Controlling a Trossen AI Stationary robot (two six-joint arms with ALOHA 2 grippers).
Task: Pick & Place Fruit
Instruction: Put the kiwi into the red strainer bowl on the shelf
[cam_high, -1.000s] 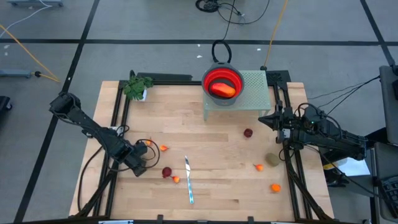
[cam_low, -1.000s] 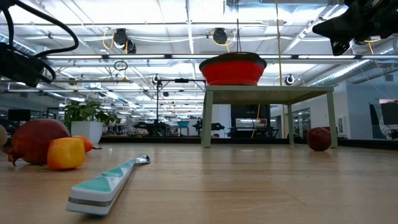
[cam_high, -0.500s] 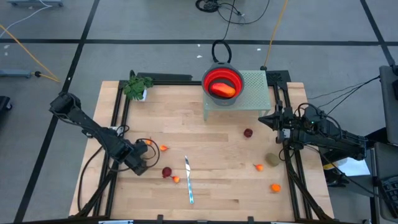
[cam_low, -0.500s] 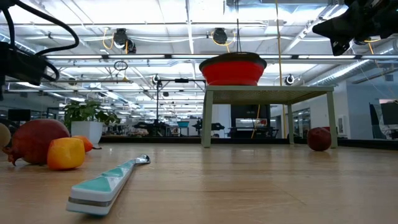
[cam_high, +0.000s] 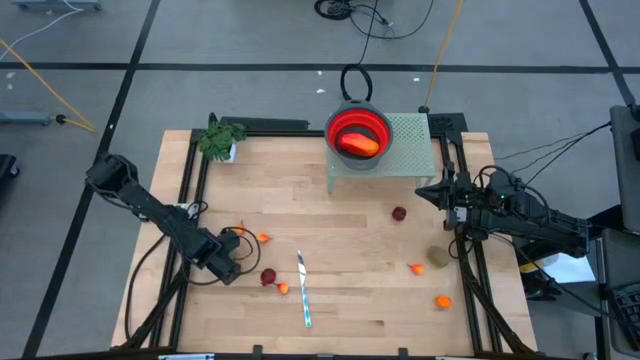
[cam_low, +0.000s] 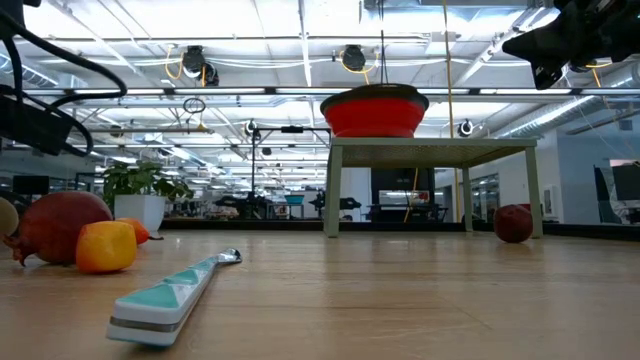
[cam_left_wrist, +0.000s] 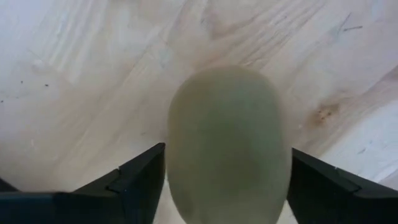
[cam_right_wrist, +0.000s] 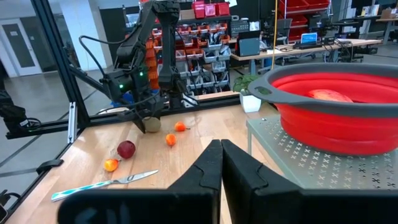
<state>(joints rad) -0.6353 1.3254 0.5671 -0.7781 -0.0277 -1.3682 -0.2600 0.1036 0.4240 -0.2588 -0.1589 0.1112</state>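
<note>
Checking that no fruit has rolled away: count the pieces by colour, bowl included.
Small orange pieces: 5
Dark red balls: 2
Olive-green ovals: 2, one lying free, one between the fingers of the open left gripper
Orange-red piece: 1, in the red bowl
Total: 10

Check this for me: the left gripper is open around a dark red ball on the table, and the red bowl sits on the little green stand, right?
Not a red ball: the left wrist view shows the left gripper open around an olive-green oval fruit. The red bowl does sit on the green stand.
</note>
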